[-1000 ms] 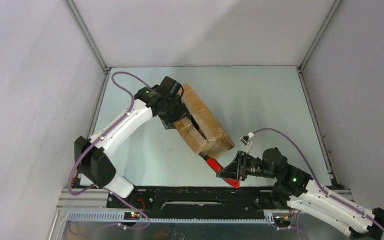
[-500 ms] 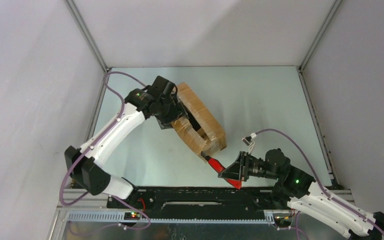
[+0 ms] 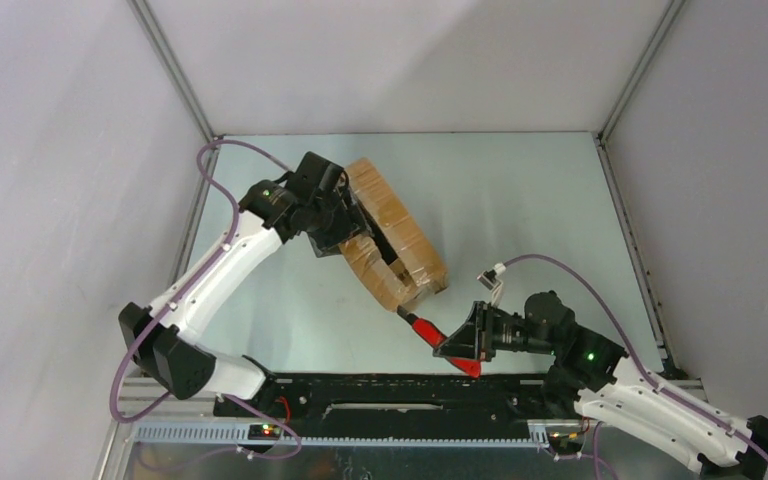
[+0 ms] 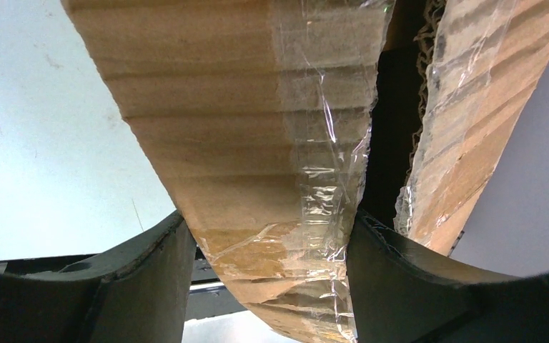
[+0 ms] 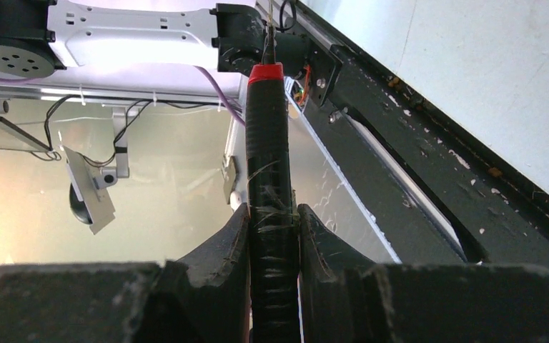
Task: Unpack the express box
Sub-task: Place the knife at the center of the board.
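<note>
Left fingers (image 4: 136, 286) tight on express box (image 4: 207, 128), right fingers (image 5: 221, 264) on cutter (image 5: 268, 164); pale walled table (image 3: 520, 200)

The box (image 3: 397, 238) – brown corrugated cardboard, oblong – was held slantwise above the desk (image 3: 530, 190), left of its middle. Its taped seam was split – a dark gap showed between the flaps, crinkled clear tape clinging to their edges.
</note>
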Robot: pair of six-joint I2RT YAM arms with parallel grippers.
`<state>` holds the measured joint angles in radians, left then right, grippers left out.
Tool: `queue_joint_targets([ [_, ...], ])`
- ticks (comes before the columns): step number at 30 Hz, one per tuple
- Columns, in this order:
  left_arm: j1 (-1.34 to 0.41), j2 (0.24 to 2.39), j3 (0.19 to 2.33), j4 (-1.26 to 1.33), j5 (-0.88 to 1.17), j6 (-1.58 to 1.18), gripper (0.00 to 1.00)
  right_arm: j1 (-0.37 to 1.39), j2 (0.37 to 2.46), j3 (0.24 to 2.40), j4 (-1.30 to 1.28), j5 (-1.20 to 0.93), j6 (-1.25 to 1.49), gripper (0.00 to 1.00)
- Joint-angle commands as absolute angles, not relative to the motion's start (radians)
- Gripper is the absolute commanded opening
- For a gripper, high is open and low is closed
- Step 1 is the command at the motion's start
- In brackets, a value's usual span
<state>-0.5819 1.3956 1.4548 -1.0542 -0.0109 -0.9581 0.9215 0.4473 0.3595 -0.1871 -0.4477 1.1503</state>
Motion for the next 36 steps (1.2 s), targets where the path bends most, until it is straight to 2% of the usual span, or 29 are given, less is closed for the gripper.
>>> queue_joint_targets([
  [1,-0.584,1.360,1.480,-1.150,-0.008,-0.813,0.00,0.910,0.415,0.451,-0.157,-0.352,1.135,0.00],
  [7,-0.553,1.375,1.461,-1.145,0.066,-0.822,0.00,0.943,0.413,0.509,-0.246,-0.366,1.092,0.00],
  [17,-0.477,1.394,1.467,-1.190,0.057,-0.812,0.00,0.978,0.379,0.549,-0.458,-0.319,1.034,0.00],
  [21,-0.476,1.399,1.476,-1.199,0.062,-0.805,0.00,0.976,0.368,0.549,-0.393,-0.308,1.045,0.00],
  [25,-0.476,1.401,1.491,-1.204,0.072,-0.792,0.00,0.999,0.447,0.577,-0.283,-0.340,1.025,0.00],
  [28,-0.476,1.395,1.501,-1.205,0.063,-0.785,0.00,1.031,0.476,0.616,-0.329,-0.247,1.000,0.00],
  [31,-0.476,1.395,1.508,-1.220,0.039,-0.776,0.00,0.984,0.455,0.640,-0.434,-0.130,0.992,0.00],
  [36,-0.476,1.396,1.506,-1.237,0.021,-0.762,0.00,0.819,0.502,0.639,-0.479,-0.126,0.961,0.00],
])
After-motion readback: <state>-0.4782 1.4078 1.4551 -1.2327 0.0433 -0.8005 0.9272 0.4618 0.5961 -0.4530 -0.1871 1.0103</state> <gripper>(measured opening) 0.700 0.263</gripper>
